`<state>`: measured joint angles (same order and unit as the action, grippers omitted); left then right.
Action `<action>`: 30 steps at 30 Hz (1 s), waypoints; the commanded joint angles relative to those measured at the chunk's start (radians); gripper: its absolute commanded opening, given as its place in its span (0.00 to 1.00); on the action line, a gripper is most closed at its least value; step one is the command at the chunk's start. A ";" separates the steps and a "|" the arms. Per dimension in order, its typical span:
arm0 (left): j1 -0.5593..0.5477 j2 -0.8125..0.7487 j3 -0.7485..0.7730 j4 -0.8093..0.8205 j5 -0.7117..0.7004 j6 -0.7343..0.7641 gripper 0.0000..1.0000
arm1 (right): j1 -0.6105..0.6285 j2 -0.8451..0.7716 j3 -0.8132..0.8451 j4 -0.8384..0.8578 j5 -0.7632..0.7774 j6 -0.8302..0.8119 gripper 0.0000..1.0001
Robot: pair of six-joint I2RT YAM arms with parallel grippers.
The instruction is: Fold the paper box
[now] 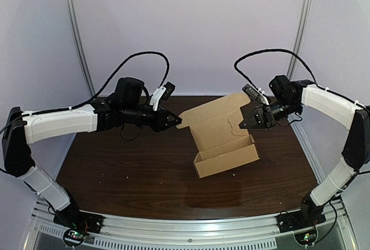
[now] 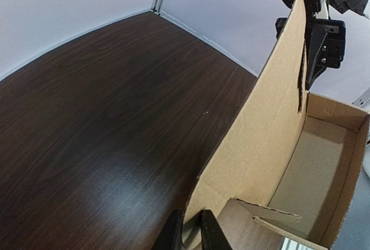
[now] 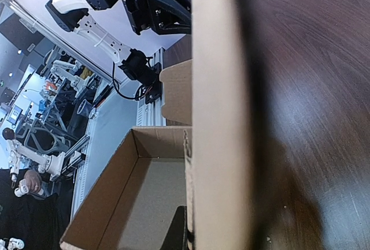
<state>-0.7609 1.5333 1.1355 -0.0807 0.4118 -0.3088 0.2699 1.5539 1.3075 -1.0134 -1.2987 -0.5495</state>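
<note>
A brown paper box is held up above the table, its shallow tray open and its lid standing up at the back. My left gripper is shut on the lid's left side flap; in the left wrist view both fingers pinch the flap's rounded edge beside the tall lid. My right gripper is at the lid's right edge. In the right wrist view, one dark finger presses on the lid's inner face; the other is hidden behind the card. The tray lies to the left.
The dark wooden table has a metal rail along its near edge. White walls and corner posts close off the back and sides. The right arm's wrist shows behind the lid in the left wrist view.
</note>
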 commanded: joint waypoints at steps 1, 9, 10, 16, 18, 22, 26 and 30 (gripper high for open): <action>-0.001 0.001 0.017 0.067 0.071 -0.048 0.08 | 0.005 -0.036 -0.004 0.100 0.020 0.089 0.00; -0.014 0.035 0.028 0.189 0.142 -0.216 0.02 | 0.008 -0.081 -0.058 0.292 0.105 0.252 0.00; -0.017 0.049 0.029 0.218 0.151 -0.246 0.02 | 0.007 -0.080 -0.057 0.289 0.103 0.251 0.00; -0.020 0.015 0.049 0.121 0.088 -0.171 0.31 | 0.003 -0.083 -0.022 0.190 0.054 0.179 0.00; -0.014 -0.034 0.047 0.017 -0.037 -0.108 0.42 | 0.002 -0.080 0.005 0.102 0.044 0.110 0.00; 0.008 -0.056 0.021 -0.025 -0.126 -0.079 0.53 | 0.000 -0.070 0.034 -0.034 0.017 0.002 0.00; 0.008 -0.017 -0.003 0.041 -0.043 -0.105 0.54 | 0.002 -0.063 0.039 -0.052 0.002 -0.006 0.00; 0.008 0.023 -0.015 0.129 0.012 -0.140 0.54 | 0.001 -0.064 0.040 -0.050 0.001 -0.001 0.00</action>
<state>-0.7555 1.5162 1.1435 -0.0486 0.3698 -0.4301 0.2687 1.4876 1.3243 -1.0264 -1.2648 -0.5236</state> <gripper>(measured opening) 0.540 0.028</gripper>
